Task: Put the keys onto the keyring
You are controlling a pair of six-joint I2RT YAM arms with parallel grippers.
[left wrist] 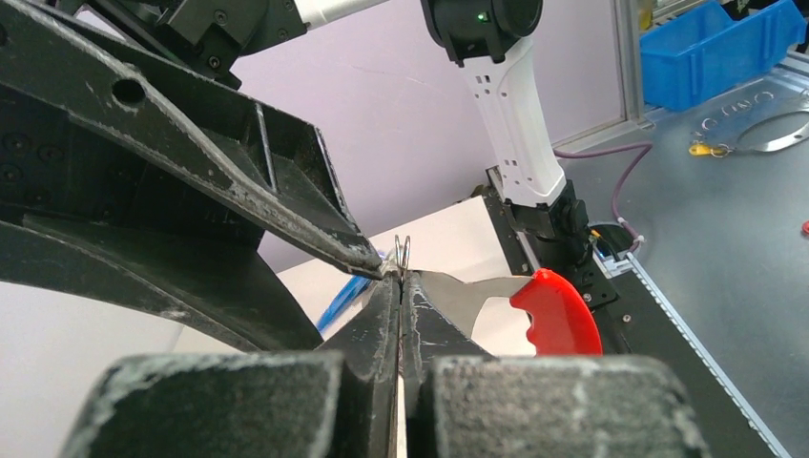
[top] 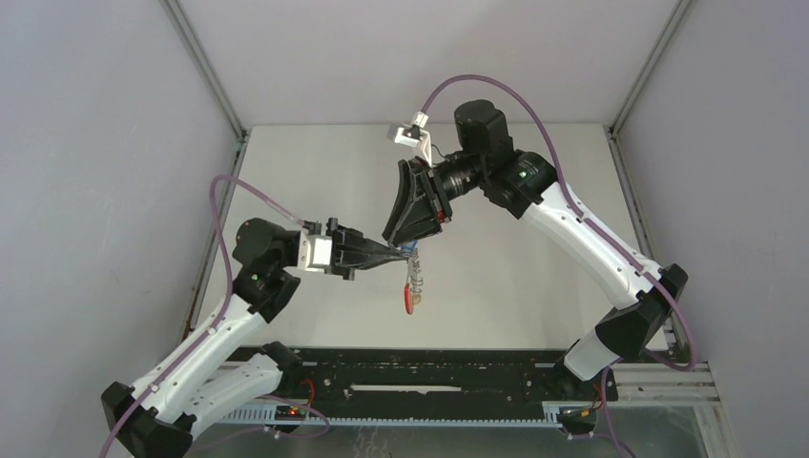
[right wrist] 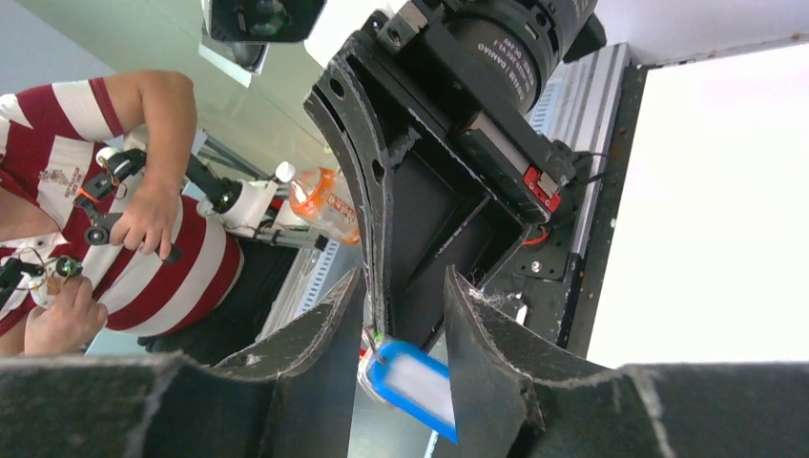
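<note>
My left gripper (top: 395,254) is clamped shut on the grey metal edge of the keyring (left wrist: 458,294), held in the air above the white table (top: 515,286), with its red band (left wrist: 558,310) hanging beyond the fingers. My right gripper (right wrist: 403,296), about half spread, is open around the blue key's plastic tag, just beside the keyring's wire clips (left wrist: 403,250). The key looks feather-light and the tag slick, likely to swivel, yet the tag is the only sensible hold. The clip wire looks springy and easily bent. Both sets of fingertips crowd the clips. The yellow-orange key hangs beside the red band. A person (right wrist: 143,248) and a blue bin (left wrist: 725,52) sit outside the cell.
</note>
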